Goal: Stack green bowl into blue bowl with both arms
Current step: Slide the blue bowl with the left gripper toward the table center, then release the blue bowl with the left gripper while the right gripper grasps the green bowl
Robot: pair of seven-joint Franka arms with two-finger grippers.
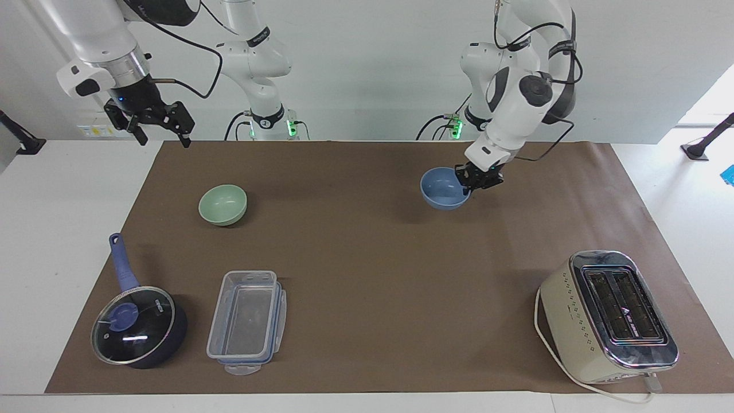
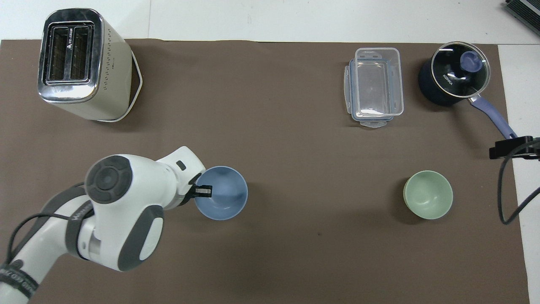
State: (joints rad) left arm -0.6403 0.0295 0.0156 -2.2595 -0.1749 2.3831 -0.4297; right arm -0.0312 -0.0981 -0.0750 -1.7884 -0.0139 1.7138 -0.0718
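My left gripper (image 1: 467, 183) is shut on the rim of the pale blue bowl (image 1: 440, 188) and holds it upright a little above the brown mat (image 1: 367, 275), near the mat's middle; the overhead view shows the blue bowl (image 2: 223, 195) with the left gripper (image 2: 206, 191) on the rim's edge toward the left arm's end. The mint-green bowl (image 1: 222, 204) sits upright and alone on the mat toward the right arm's end, seen from above as the green bowl (image 2: 428, 194). My right gripper (image 1: 162, 136) hangs open and empty, high over the mat's edge at that end.
A cream toaster (image 1: 610, 315) stands at the left arm's end, farther from the robots than the blue bowl. A clear plastic container (image 1: 246, 321) and a dark blue lidded saucepan (image 1: 137, 327) lie farther from the robots than the green bowl.
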